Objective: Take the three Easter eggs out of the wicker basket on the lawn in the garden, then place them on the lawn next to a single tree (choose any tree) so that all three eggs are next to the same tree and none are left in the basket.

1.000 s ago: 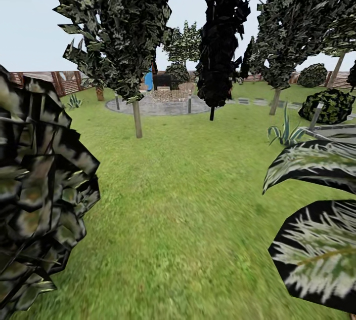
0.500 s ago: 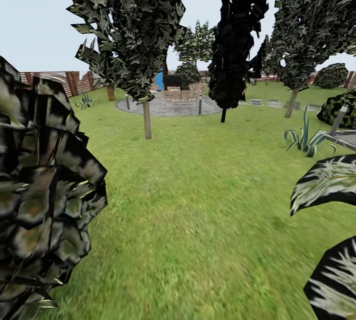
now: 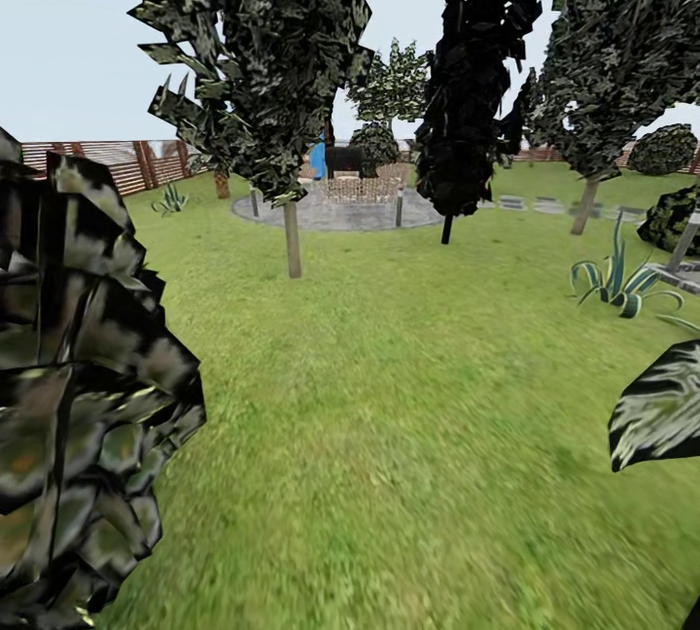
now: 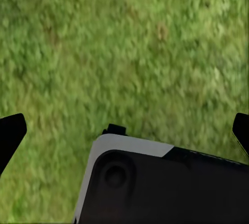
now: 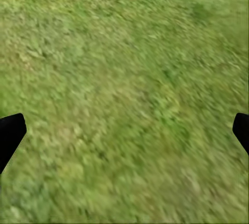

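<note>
The head view took in the lawn (image 3: 389, 397) running to a grey-trunked tree (image 3: 292, 239), a paved patio (image 3: 335, 212) and the fence (image 3: 107, 163). Each wrist view looked down on grass; the left claw (image 4: 124, 130) and right claw (image 5: 124, 130) stood wide apart, empty. Eggs and basket were not located.

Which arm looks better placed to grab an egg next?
Neither yet. Both the left gripper and the right gripper hang open over bare lawn, nothing between their fingertips. No basket or egg is in sight, so the robot likely has to drive on first.
</note>
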You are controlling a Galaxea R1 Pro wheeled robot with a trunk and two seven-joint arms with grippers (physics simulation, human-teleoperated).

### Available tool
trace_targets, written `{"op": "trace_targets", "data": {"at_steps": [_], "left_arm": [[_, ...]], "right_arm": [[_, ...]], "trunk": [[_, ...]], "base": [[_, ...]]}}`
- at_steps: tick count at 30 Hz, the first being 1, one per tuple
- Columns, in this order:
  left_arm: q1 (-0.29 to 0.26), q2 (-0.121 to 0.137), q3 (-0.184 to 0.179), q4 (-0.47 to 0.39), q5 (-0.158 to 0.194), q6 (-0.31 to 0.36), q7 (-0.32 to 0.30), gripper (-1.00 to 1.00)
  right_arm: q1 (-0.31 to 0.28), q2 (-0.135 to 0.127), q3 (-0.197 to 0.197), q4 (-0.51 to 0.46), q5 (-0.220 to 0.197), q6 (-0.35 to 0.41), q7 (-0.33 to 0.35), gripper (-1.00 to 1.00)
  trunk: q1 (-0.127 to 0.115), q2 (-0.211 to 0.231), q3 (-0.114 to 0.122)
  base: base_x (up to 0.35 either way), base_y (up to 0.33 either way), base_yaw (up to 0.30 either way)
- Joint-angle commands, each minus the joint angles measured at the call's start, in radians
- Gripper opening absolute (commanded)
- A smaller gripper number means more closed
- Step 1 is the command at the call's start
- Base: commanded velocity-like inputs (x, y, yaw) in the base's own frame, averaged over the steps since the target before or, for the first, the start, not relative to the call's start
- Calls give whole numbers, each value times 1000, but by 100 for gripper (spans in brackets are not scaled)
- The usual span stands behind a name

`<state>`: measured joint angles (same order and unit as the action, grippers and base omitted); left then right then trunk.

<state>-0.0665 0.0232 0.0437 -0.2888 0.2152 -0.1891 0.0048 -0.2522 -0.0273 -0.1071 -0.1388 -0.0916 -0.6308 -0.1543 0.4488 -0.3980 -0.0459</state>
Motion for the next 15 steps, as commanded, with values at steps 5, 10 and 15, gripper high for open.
{"op": "trace_targets", "data": {"at_steps": [5,10,15], "left_arm": [[-1,0,2,0,3,-3,1,100],[-1,0,1,0,3,-3,1,100],[-1,0,1,0,3,-3,1,100]], "right_arm": [[-1,0,1,1,-9,-4,4,100],[-1,0,1,1,-8,-4,4,100],[-1,0,1,1,-9,-4,4,100]], "trunk": [[1,-2,-2],[1,-2,-2],[1,-2,-2]], "base": [[335,-3,0],[332,-101,0],[319,-164,0]]}}
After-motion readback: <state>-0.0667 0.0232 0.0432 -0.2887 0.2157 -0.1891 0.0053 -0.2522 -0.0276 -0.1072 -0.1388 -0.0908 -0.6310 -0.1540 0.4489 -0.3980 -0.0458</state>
